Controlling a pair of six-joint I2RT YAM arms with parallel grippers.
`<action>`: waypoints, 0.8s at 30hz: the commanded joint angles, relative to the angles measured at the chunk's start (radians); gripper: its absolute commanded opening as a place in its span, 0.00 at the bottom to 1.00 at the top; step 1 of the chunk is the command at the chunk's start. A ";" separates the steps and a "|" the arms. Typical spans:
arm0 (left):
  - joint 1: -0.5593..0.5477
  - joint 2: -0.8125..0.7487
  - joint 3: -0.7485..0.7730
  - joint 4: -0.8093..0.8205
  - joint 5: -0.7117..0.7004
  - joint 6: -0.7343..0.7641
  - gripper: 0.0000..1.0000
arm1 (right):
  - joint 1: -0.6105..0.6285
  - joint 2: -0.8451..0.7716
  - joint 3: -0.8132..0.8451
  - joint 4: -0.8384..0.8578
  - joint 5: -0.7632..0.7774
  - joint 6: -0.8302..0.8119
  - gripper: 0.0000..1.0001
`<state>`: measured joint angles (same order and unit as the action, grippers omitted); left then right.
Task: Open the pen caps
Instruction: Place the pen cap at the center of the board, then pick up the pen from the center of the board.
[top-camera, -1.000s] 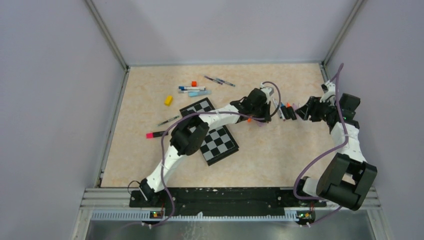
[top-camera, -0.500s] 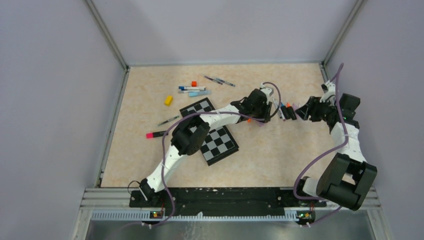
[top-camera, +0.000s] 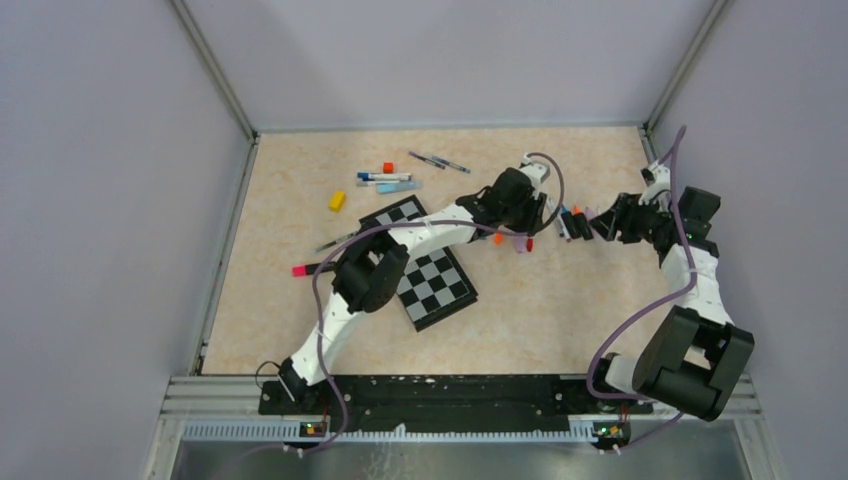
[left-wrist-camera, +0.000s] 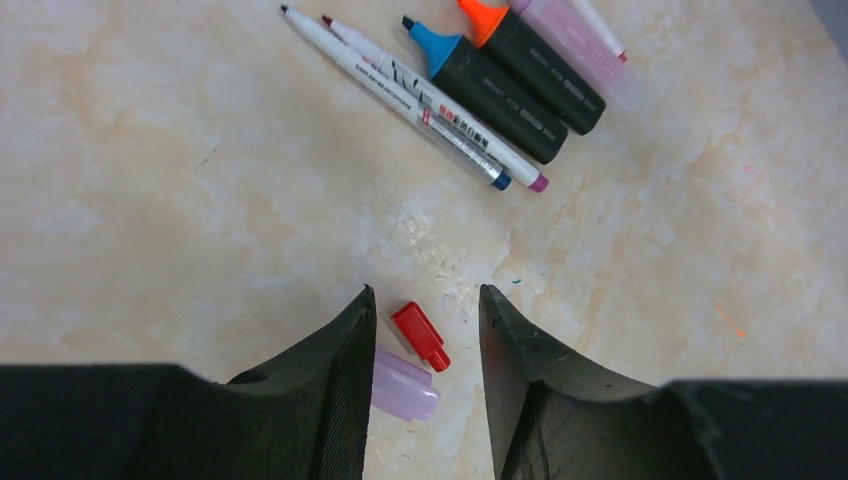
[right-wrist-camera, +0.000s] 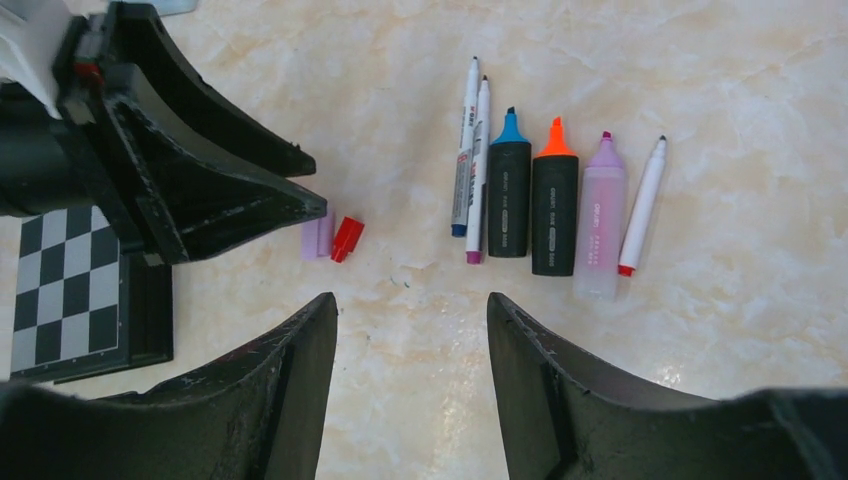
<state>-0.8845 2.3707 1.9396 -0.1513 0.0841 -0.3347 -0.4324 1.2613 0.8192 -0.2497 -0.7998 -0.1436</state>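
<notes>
With left end effector (left-wrist-camera: 426, 293) and right end effector (right-wrist-camera: 411, 300) agape and empty, leave red cap (left-wrist-camera: 420, 336) and lilac cap (left-wrist-camera: 404, 386) lying, grip pink-capped marker (top-camera: 306, 269) squarely next.

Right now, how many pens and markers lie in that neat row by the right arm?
6, side by side: a blue-ended pen, a pink-ended pen, a blue-tipped marker, an orange-tipped marker, a lilac marker, a red-ended pen. None looks hidden.

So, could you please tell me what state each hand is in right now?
Left hand: open, holding nothing; a red cap lies loose beside it.
Right hand: open, holding nothing.
</notes>
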 joint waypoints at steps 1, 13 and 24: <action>-0.001 -0.205 -0.065 0.127 -0.031 0.051 0.46 | -0.007 -0.036 0.011 0.037 -0.108 -0.047 0.56; 0.003 -0.855 -0.705 0.365 -0.243 0.199 0.89 | -0.008 -0.135 -0.070 0.067 -0.303 -0.138 0.56; 0.123 -1.471 -1.151 0.142 -0.312 -0.018 0.99 | -0.009 -0.190 -0.151 0.112 -0.365 -0.170 0.57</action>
<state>-0.8089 1.0607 0.8860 0.0799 -0.1761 -0.2455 -0.4332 1.0916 0.6739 -0.2005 -1.1194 -0.2859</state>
